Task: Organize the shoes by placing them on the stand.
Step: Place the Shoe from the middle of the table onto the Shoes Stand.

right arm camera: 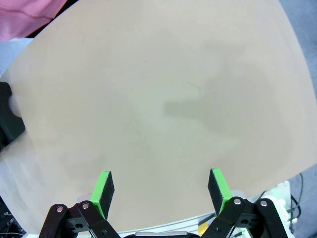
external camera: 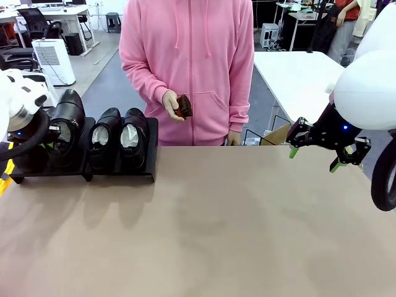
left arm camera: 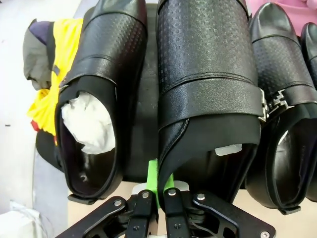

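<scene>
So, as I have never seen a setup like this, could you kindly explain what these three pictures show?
Two white robot arms work at a tan table; a person in a pink hoodie stands across it, holding a small brown brush.

The wide picture comes from a fixed camera between the arms. The other two come from cameras on each wrist, looking along the fingers.

The left gripper is closed on the heel edge of a shoe over the stand, where other shoes sit. The right gripper is open above bare table, holding nothing.
</scene>
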Motion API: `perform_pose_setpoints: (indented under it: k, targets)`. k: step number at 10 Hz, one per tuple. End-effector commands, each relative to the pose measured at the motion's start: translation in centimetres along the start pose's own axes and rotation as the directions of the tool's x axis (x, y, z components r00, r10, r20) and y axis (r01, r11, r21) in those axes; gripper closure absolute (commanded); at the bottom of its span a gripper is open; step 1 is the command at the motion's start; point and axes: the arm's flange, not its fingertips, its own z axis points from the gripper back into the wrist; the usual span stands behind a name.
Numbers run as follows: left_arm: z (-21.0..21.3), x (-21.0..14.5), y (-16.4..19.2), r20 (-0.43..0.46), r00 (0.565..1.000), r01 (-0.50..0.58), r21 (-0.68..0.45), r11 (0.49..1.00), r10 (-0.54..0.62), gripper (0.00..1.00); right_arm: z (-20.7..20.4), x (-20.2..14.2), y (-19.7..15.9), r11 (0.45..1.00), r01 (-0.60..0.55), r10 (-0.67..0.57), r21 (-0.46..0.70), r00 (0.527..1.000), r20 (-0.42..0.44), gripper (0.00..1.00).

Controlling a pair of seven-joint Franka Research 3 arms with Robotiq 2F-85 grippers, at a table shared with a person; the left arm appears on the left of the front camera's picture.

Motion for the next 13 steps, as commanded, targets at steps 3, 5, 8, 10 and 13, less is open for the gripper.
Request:
perform_pose_setpoints:
  k: [3,5,8,10,13]
  targets:
    - [-0.6,0.7,0.5,-0.028,1.000,0.007,-0.046,0.999,-0.008,1.00,0.1,0.1,-0.1,1.000,-0.017,0.017,0.013,1.000,-0.001,0.00]
    - [-1.2,0.8,0.5,-0.019,1.000,0.016,-0.024,1.000,-0.017,1.00,0.1,0.1,-0.1,1.000,-0.017,0.017,0.013,1.000,-0.001,0.00]
    - [-1.7,1.0,0.7,-0.024,0.999,0.024,-0.008,1.000,-0.024,0.73,0.1,0.1,-0.1,1.000,-0.017,0.017,0.013,1.000,-0.001,0.00]
    - [-1.8,1.2,0.6,-0.007,0.999,0.040,-0.003,0.999,-0.040,0.70,0.1,0.1,-0.1,1.000,-0.017,0.017,0.013,1.000,-0.001,0.00]
    - [-0.4,1.5,0.3,0.034,0.998,0.053,-0.010,0.999,-0.053,0.70,0.1,0.1,-0.1,1.000,-0.017,0.017,0.013,1.000,-0.001,0.00]
